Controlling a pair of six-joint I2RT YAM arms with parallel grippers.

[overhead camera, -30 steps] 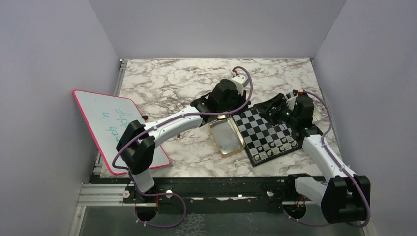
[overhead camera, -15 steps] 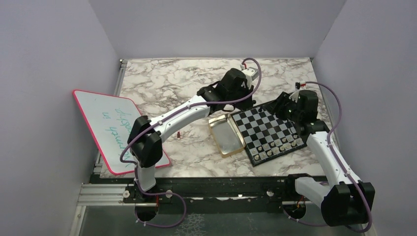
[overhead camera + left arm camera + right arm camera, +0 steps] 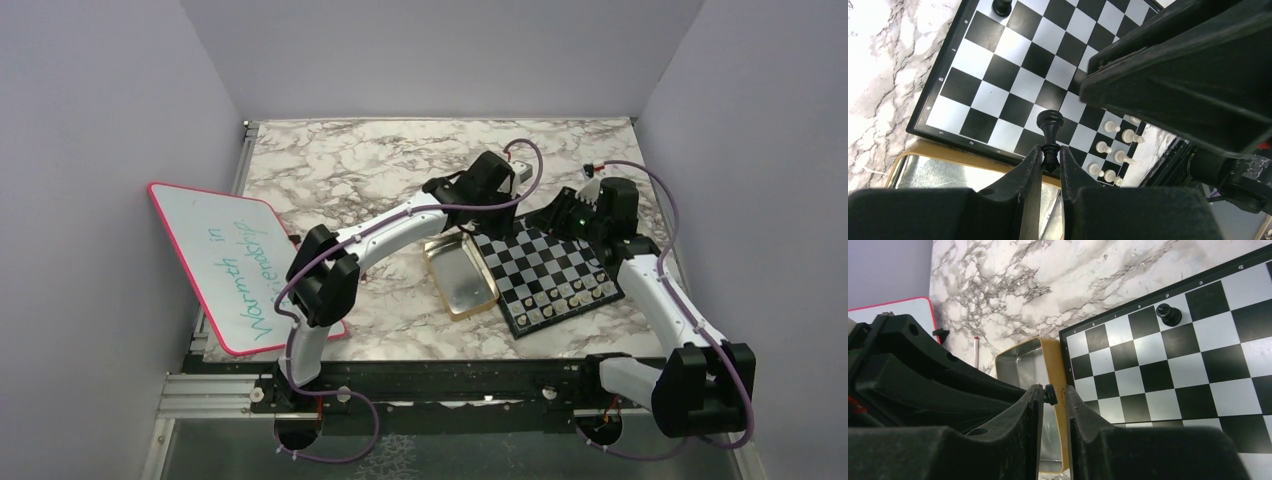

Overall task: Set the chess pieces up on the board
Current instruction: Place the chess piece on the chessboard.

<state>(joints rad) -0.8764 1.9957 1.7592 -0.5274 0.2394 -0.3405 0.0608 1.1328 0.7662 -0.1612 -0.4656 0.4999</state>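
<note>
Your left gripper [image 3: 1049, 161] is pinched almost shut on the head of a black piece [image 3: 1049, 129]. The piece stands up out of the fingertips at the lower centre of the left wrist view, seen against the squares of the board [image 3: 994, 98]. Just to its right, a cluster of white pieces [image 3: 1112, 150] stands on the squares toward the lower right. The rim of the gold tin [image 3: 948, 151] runs along the board's border at the lower left. Your right gripper [image 3: 1054, 401] has its jaws drawn close together, and a small black chessman [image 3: 1050, 394] shows in the narrow gap at the bottom centre of the right wrist view. You cannot tell whether the pads actually clamp it. Beyond it, at the upper right of that view, a lone black man [image 3: 1168, 314] stands in the board's edge row. In the overhead view both wrists hang over the upper end of the board at centre right. The pink-rimmed whiteboard [image 3: 230, 265] lies at the far left of the marble table [image 3: 330, 170].
</note>
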